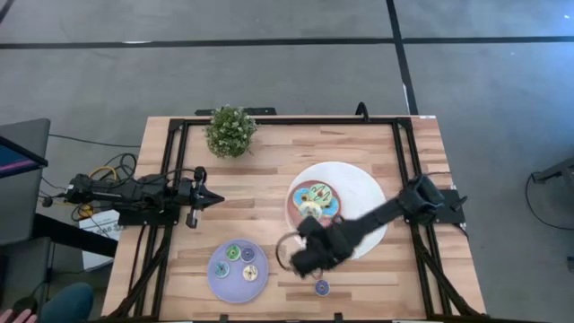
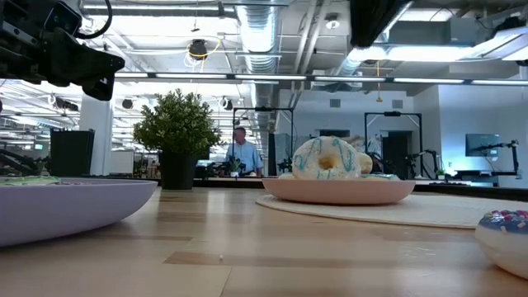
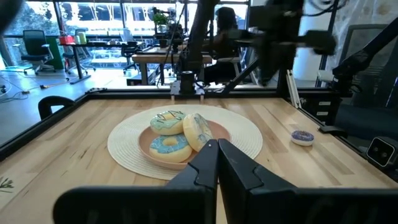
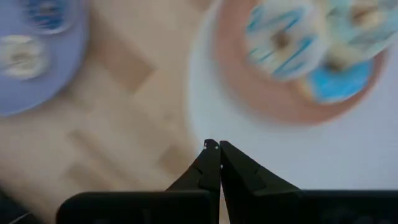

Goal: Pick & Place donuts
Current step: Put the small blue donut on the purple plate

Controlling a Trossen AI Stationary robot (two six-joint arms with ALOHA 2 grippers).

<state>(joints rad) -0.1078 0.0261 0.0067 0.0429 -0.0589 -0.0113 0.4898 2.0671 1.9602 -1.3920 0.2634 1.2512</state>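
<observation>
Three larger donuts [image 1: 315, 201] lie piled on the pink plate [image 1: 293, 208], which sits on a round white mat [image 1: 363, 202]; one has blue icing [image 3: 169, 145], one teal [image 3: 168, 121], and a pale one [image 3: 198, 130] leans on them. Several tiny donuts [image 1: 240, 262] lie on the lavender plate [image 1: 220, 280]. One tiny purple donut [image 1: 321, 287] rests flat on the table. My right gripper [image 4: 214, 149] is shut, hovering over the mat's edge between the two plates. My left gripper [image 3: 214, 146] is shut, waiting at the table's left side.
A potted plant [image 1: 230, 131] stands near the table's far edge. A black frame [image 1: 269, 120] runs around the wooden table. Bare wood lies between the lavender plate and the left arm. A person [image 2: 243, 153] stands far off in the room.
</observation>
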